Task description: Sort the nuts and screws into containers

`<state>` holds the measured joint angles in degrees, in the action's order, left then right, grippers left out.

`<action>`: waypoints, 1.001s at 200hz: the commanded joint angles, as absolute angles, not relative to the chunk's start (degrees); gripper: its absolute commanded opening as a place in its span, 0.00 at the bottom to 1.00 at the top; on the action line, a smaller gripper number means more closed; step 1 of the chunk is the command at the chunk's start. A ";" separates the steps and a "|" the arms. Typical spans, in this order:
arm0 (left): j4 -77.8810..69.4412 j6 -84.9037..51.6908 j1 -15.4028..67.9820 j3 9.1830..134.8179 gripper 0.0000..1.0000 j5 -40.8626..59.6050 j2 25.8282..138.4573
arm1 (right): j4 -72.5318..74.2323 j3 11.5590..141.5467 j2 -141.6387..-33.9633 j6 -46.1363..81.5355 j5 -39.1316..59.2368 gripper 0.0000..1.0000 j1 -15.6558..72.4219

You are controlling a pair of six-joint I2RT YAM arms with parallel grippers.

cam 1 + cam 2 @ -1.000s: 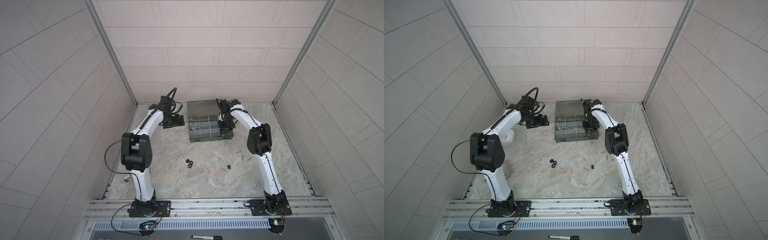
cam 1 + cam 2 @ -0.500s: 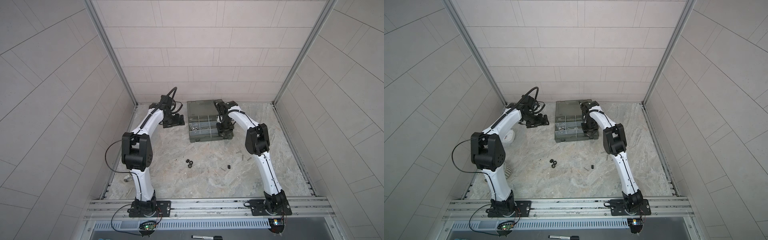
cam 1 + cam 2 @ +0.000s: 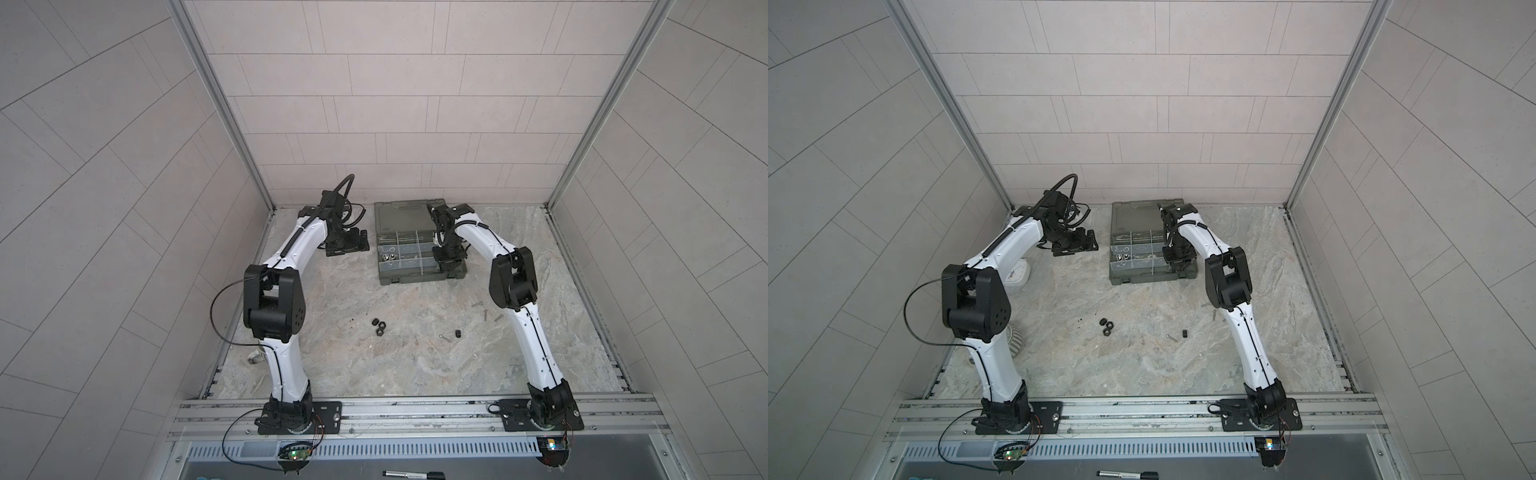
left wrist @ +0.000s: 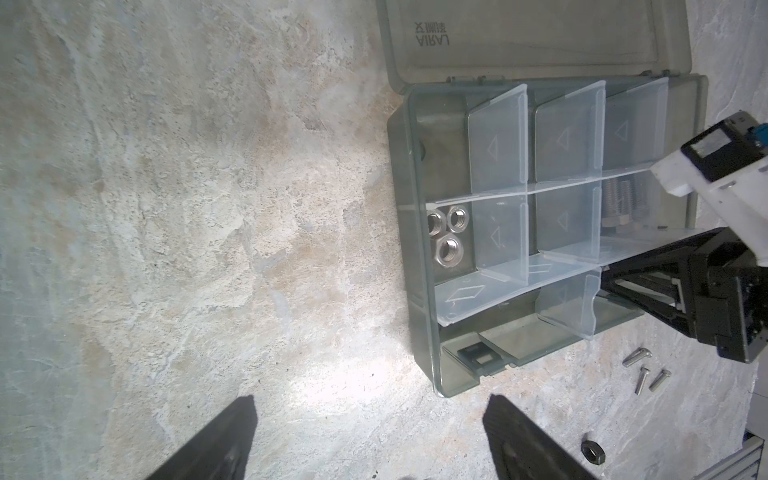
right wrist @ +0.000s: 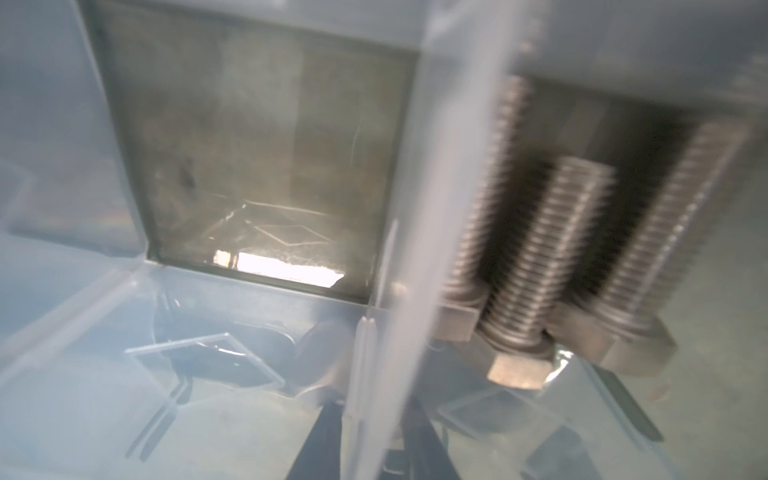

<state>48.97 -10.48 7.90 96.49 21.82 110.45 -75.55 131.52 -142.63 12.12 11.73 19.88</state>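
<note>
stone-patterned tabletop (image 3: 415, 357), left gripper (image 4: 370, 399) beside the open case (image 4: 415, 249), jaws wide apart; right gripper (image 5: 372, 411) inside it by three bolts (image 5: 540, 257), jaw state unclear

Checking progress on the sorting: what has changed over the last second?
The right arm's elbow swung slightly left in the top views; the right claw stays low at the right side of the organizer case. Whether it gripped or released anything cannot be told. The left claw, open beside the case, the black nuts and loose screws stayed put.
</note>
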 commanded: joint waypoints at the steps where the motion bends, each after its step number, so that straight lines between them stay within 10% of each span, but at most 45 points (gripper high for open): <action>1: 50.10 -9.93 7.81 97.05 0.92 21.89 109.84 | -74.72 129.54 -144.61 11.61 12.37 0.14 20.13; 124: 48.82 -10.19 7.70 94.24 0.92 21.46 106.76 | -71.96 123.62 -142.20 11.22 13.94 0.29 21.83; 200: 47.58 -10.17 7.66 92.40 0.92 21.53 104.83 | -73.61 125.07 -144.88 11.73 8.17 0.22 23.99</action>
<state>48.16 -10.50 7.90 93.51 21.76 107.50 -69.82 126.17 -140.57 12.45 10.61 23.14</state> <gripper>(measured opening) 0.923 0.228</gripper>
